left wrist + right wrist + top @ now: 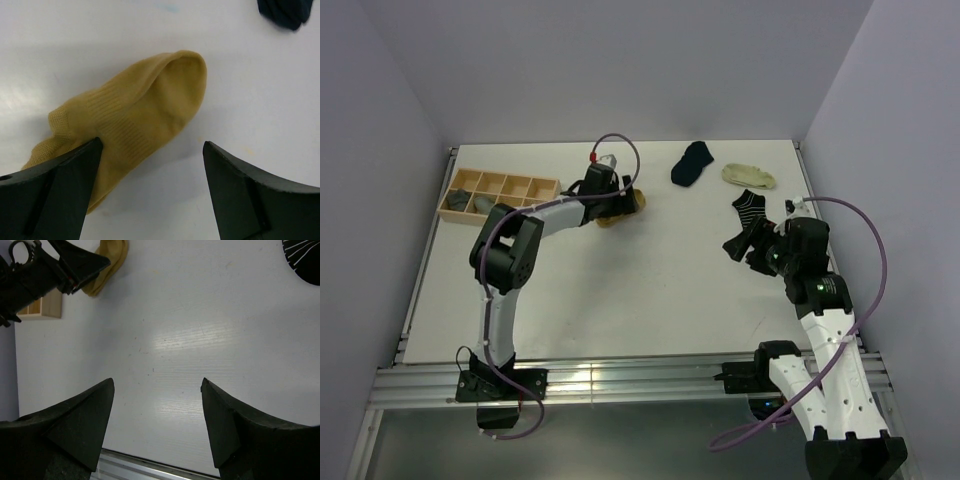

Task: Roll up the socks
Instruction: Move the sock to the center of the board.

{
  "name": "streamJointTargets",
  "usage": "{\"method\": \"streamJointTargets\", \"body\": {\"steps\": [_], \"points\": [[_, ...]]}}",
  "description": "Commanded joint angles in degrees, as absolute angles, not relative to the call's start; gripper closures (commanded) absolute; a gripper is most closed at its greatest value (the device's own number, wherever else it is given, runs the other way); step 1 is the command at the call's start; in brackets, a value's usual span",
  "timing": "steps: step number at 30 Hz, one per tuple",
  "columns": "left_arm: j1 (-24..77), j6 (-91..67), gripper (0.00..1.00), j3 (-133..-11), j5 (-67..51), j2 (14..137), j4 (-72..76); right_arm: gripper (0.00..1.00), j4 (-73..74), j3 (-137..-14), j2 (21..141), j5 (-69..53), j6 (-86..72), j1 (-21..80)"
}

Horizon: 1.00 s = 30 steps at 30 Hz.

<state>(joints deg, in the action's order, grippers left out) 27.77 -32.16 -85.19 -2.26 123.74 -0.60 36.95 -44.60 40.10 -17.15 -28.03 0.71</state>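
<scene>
- we found the left gripper (152,145) released, with its jaws spread wide and nothing held between them.
- the left gripper hung over the yellow sock (135,120), which lay flat and unrolled on the white table (650,300), in the far middle part of it.
- in the left wrist view the left finger (60,190) overlapped the cuff end of the yellow sock, and the right finger (255,195) stood over bare table beside the sock. we could not tell whether either finger touched the fabric.
- we found the right gripper (157,382) also released, its jaws apart over bare table and holding nothing.
- the striped sock (750,207) lay just beyond the right gripper on the right side of the table, apart from its fingers.
- the navy sock (692,163) lay near the far edge, to the right of the yellow sock and well apart from it.
- the cream sock (749,176) lay just right of the navy sock and beyond the striped sock.
- a wooden tray (505,175) with a row of compartments sat at the far left corner, beside the left arm.
- a dark grey bundle (461,199) and a light grey bundle (481,204) lay at the left end of the tray. they were too small for us to tell more.
</scene>
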Motion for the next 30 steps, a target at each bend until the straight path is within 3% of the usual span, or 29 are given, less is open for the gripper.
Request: {"method": "streamJointTargets", "body": {"steps": [1,5,10,14,18,24,30], "points": [[32.16,-38.74,0.11,-76.15,-1.86,119.63,-6.06,0.23,35.95,-44.56,40.52,-18.10,-26.54,0.44],[37.33,-43.23,0.10,-70.32,-0.26,114.09,-6.50,0.25,36.30,-45.00,40.69,-18.28,-25.58,0.44],[42.09,-48.68,0.08,-71.53,4.56,108.90,-10.80,0.28,36.56,-45.79,41.48,-19.16,-25.05,0.44],[45.26,-51.85,0.07,-72.69,8.70,104.42,-14.06,0.31,36.56,-46.84,41.92,-17.23,-25.57,3.94],[45.18,-52.30,0.07,-72.16,13.60,98.63,-17.66,0.35,34.46,-46.67,43.59,-11.53,-28.03,13.58],[42.02,-49.57,0.10,-67.86,15.73,89.23,-20.74,0.43,29.80,-48.77,52.02,-5.11,-31.46,25.47],[30.51,-43.87,0.10,-56.45,11.43,78.60,-21.71,0.55,27.43,-57.91,69.33,0.61,-30.50,34.70]]}}
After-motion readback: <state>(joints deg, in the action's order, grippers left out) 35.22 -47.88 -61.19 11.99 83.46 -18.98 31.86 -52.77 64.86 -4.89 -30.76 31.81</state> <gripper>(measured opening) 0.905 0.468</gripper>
